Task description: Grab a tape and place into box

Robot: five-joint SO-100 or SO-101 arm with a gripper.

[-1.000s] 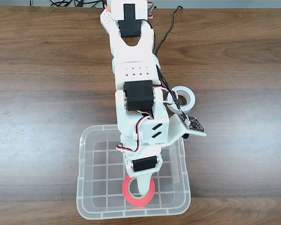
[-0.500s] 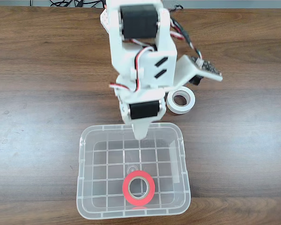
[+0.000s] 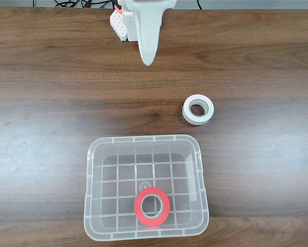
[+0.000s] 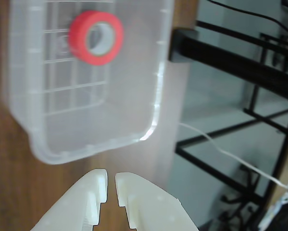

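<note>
— Where is the red tape [image 3: 152,206]?
— It lies flat inside the box [image 3: 92,190], near the box's front wall. A white tape [image 3: 198,109] sits on the surface [image 3: 51,103], beyond the box.
— And your end effector [image 4: 111,183]?
— My fingers are almost shut, holding nothing, well away from the box.

I count two tape rolls — one red tape [image 3: 151,206] at the lower centre of the fixed view, one white tape roll [image 3: 198,109] right of centre. There is one box [image 3: 92,180] — clear plastic, lower centre — and one gripper [image 4: 111,185] at the wrist view's bottom edge.
</note>
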